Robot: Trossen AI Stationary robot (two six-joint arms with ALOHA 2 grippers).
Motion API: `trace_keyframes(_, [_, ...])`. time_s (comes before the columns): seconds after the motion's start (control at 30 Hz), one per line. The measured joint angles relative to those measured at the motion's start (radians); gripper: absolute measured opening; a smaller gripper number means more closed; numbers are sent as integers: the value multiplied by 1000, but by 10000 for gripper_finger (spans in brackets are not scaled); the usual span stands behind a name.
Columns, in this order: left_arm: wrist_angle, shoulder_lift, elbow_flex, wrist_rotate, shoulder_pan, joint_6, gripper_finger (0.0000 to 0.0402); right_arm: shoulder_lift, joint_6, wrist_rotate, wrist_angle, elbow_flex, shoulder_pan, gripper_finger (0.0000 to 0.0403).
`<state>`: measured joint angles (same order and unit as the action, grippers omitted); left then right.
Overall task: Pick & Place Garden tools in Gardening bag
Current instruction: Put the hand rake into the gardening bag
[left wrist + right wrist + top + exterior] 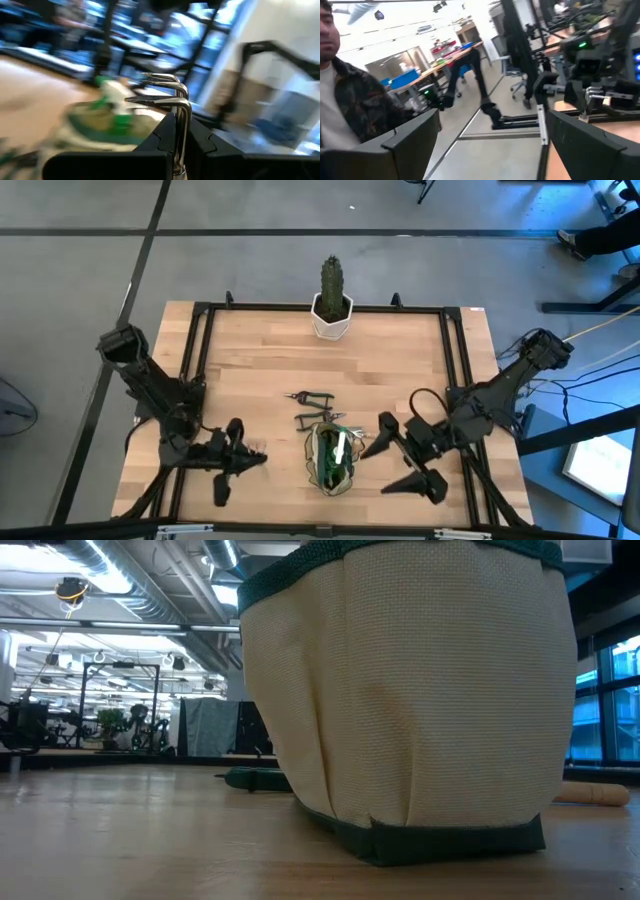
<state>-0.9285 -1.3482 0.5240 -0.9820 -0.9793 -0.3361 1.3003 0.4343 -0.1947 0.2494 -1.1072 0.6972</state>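
- Nearest you, the gardening bag (333, 458) stands at the front middle of the desk (400, 370), between the two arms, mouth up; the high view shows green and pale things already inside it.
- Your left tool (243, 458) sits just left of the bag and is clamped on a metal fork (165, 95); the left wrist view shows the shank pinched between the fingers, tines bent over sideways, tips toward the left of that view.
- The relation to mind: the bag lies ahead of your left gripper, though the fork's tines hook sideways, so I judge you need only lift and carry over the rim before letting go.
- Your right tool (400, 455) waits just right of the bag, fingers spread wide and holding nothing.
- Just behind the bag lie the pruning shears (310, 396) and more small tools (318, 418), flat on the desk and about level between the arms.
- Farthest off, the cactus (332, 283) in its white pot (331, 322) stands at the back edge; leave it.
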Motion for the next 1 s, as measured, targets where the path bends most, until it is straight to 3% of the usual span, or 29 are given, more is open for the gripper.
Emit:
trace_keyframes(0.2, [1, -168, 68, -497, -60, -8, 6, -16, -17, 13, -50, 0, -54, 367])
trace_keyframes(0.27, [1, -243, 108, -585, -61, -24, 6, -30, -26, 20, -88, -1, -64, 367])
trace_keyframes(0.47, [5, -455, 276, -588, 52, -112, 6, -73, -43, 63, -166, -1, -71, 367])
trace_keyframes(0.77, [6, -589, 652, -588, 152, 234, 6, -109, -53, 205, -212, -1, -58, 367])
trace_keyframes(1.0, [49, -677, 766, -592, 177, 186, 6, -139, -79, 237, -271, -1, -22, 367])
